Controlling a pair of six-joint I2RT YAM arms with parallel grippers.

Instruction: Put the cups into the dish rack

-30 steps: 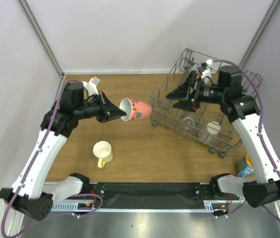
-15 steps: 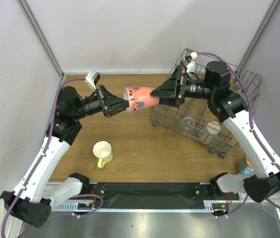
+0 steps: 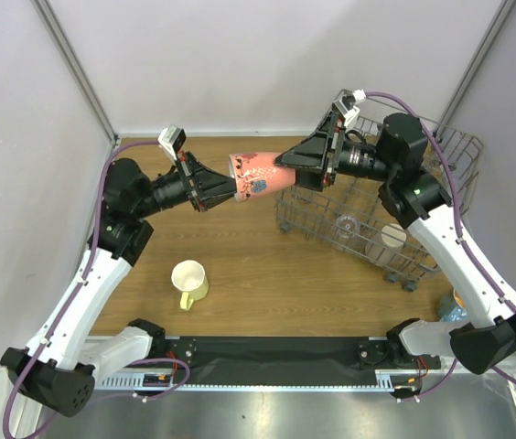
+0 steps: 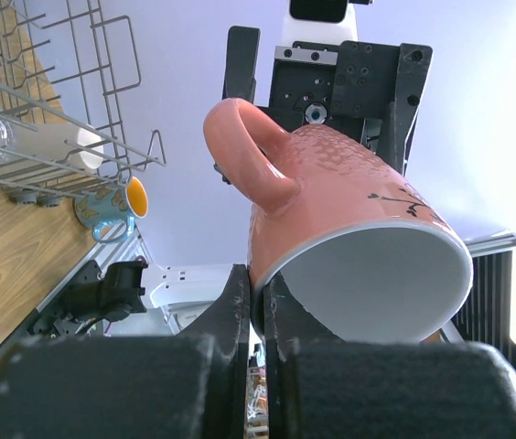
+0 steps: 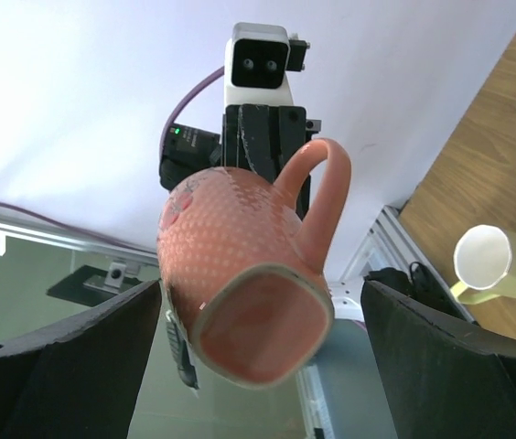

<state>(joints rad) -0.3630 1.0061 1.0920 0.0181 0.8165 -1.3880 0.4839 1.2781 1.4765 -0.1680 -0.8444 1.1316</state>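
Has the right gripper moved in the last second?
Yes. The right gripper swung left, from above the grey wire dish rack past its left edge, to the salmon-pink mug.

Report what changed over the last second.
The left gripper carried the salmon-pink mug up and toward the far side, its rim pinched throughout. The right gripper swung left off the dish rack to meet it. Its open fingers now flank the mug's base without closing. The yellow mug on the table, and the clear glass and beige cup in the rack, stayed put.
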